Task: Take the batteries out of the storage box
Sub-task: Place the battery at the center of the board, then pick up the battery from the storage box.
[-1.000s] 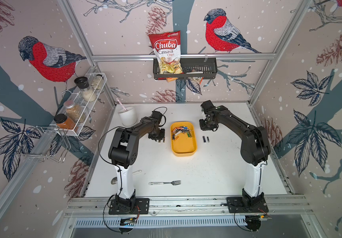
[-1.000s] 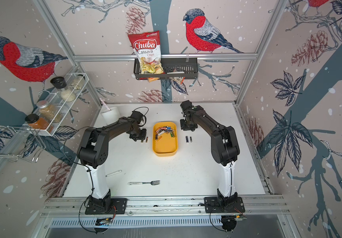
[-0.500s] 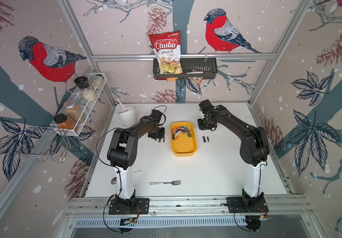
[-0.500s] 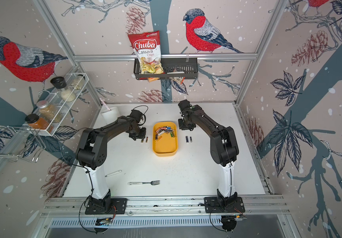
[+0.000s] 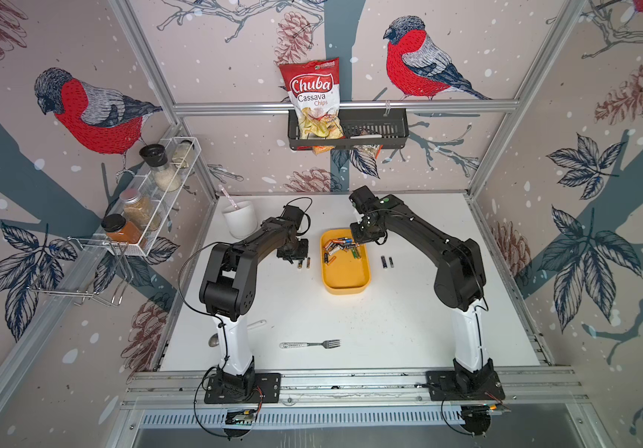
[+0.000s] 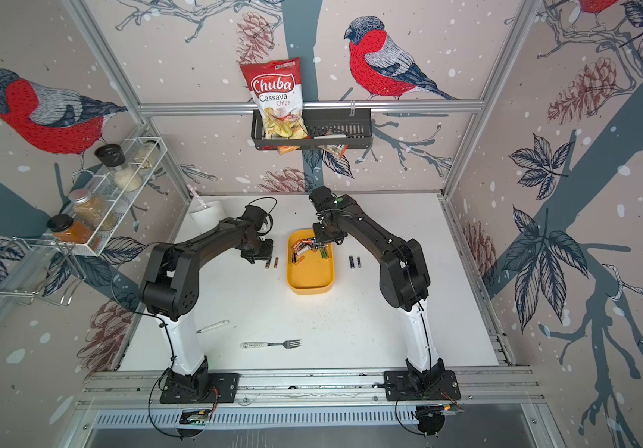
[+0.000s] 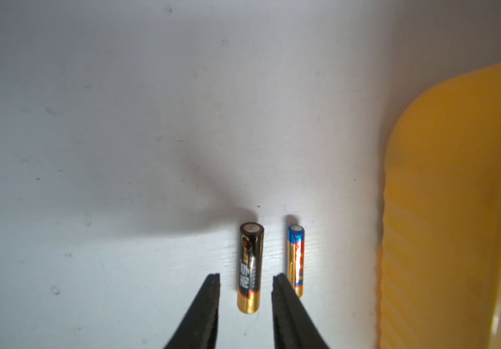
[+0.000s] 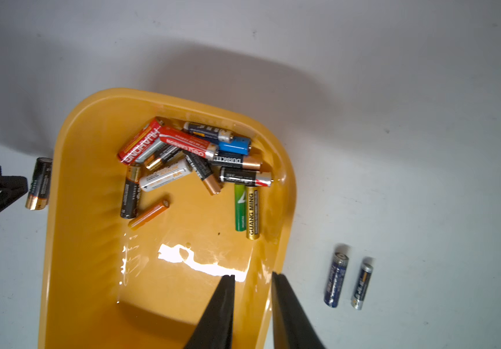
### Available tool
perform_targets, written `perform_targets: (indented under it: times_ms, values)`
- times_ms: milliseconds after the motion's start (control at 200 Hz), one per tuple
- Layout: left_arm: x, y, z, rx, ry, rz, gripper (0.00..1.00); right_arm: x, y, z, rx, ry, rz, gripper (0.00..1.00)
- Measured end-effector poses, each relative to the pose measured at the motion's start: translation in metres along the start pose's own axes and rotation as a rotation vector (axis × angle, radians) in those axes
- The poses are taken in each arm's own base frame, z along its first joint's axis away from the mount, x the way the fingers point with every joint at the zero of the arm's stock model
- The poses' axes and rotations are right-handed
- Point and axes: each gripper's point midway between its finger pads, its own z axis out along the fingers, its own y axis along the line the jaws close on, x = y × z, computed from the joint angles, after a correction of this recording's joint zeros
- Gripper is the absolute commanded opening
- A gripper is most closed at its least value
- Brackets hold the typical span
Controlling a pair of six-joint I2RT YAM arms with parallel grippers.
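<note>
Read a top view as a dial with the box [image 5: 345,290] at its centre and 12 o'clock toward the back wall. The heap [image 8: 194,154] of batteries yet to come out fills the box's 12 o'clock end; the 6 o'clock half is bare.

The right fingers [image 8: 223,305] hang over the box at about 1 o'clock, parted by a narrow gap with nothing between them. The left fingers [image 7: 203,314] are outside the box at 9 o'clock, low over the worktop [image 5: 350,329]. They stand apart on either side of a black-and-gold battery [image 7: 249,266] lying flat there, with worktop showing on each side, so they grip nothing. A blue pair [image 5: 383,262] lies on the worktop at 3 o'clock.

So the right arm is the nearer one, and the next pick looks like its job. Nearest its tips lie a green battery [image 8: 239,208] and a gold battery [image 8: 252,211], side by side and touching, just inside the 3 o'clock wall. Their 12 o'clock ends butt against the heap.

Their long axes run 12 to 6, along the wall. In the right wrist view the gap between the fingers lies square across those axes — that suits a pinch around the barrel.

The catch is room: the gold battery sits close to the wall and hard against its green neighbour, so a finger may find no slot — closing could take both.
</note>
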Motion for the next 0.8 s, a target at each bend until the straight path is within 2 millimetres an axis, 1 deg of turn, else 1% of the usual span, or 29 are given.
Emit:
perform_targets:
  times_ms: [240,310,460,600,800]
  values:
    - [0.003,0.001,-0.001,0.001,0.003,-0.002,0.35,0.0,0.018,0.018,-0.004,0.027,-0.028,0.28]
    - [0.004,0.001,0.0,0.002,0.005,-0.002,0.35,0.0,0.024,0.025,-0.005,0.034,-0.039,0.28]
    - [0.006,0.001,0.001,0.004,0.009,-0.004,0.35,0.005,0.031,0.043,-0.001,0.065,-0.052,0.28]
    - [0.007,0.0,0.0,0.009,0.011,-0.004,0.35,0.01,0.029,0.056,0.016,0.098,-0.051,0.29]
    - [0.008,-0.001,0.001,0.019,0.015,-0.004,0.35,0.016,0.023,0.066,0.054,0.125,-0.055,0.29]
